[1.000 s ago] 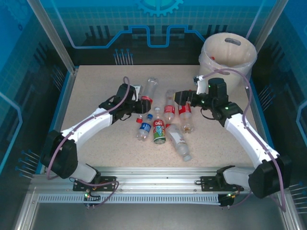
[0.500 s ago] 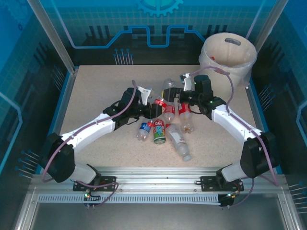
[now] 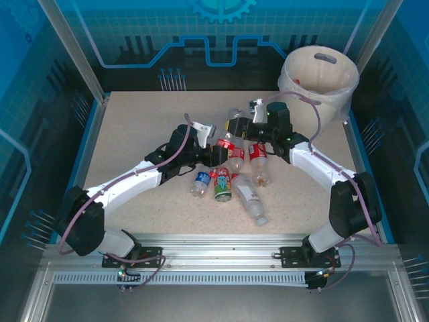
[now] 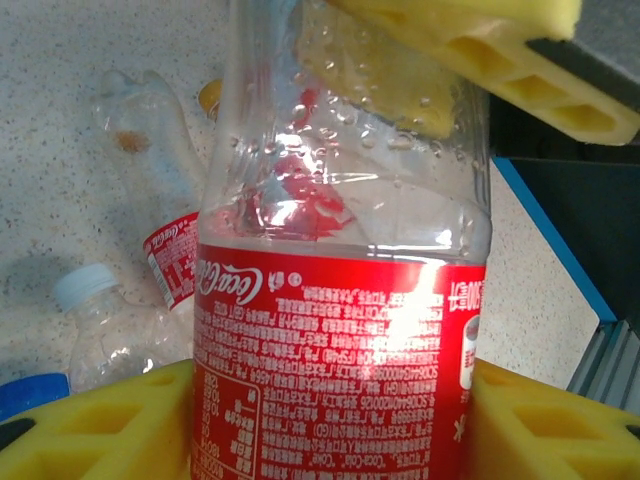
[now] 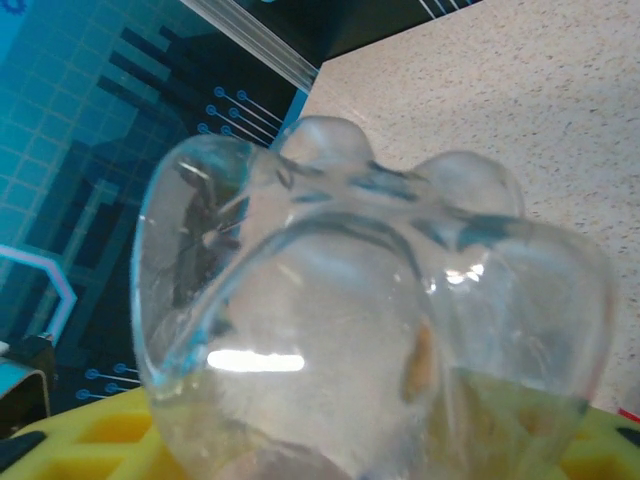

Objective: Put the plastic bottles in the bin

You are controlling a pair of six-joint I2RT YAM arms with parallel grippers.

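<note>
A red-labelled plastic bottle (image 3: 225, 142) hangs above the table between both arms. My left gripper (image 3: 216, 153) is shut on its labelled body (image 4: 340, 330), yellow fingers (image 4: 100, 425) pressed on both sides. My right gripper (image 3: 236, 127) is shut on the bottle's clear bottom end (image 5: 370, 330); one of its yellow fingers (image 4: 480, 50) lies across the clear part in the left wrist view. Several more plastic bottles lie below: red-labelled ones (image 3: 258, 155), a green one (image 3: 222, 184), a blue-labelled one (image 3: 201, 181), a clear one (image 3: 251, 199). The cream bin (image 3: 315, 94) stands at the far right corner.
A crumpled clear bottle (image 4: 150, 130) and a white-capped one (image 4: 110, 330) lie on the speckled table under the left gripper. Blue rails and aluminium posts edge the table. The table's left third (image 3: 134, 127) is bare. The right arm's cable arcs towards the bin.
The left gripper carried the red-labelled bottle up and to the right. The right gripper swung left from near the bin side and closed on the bottle's clear end.
</note>
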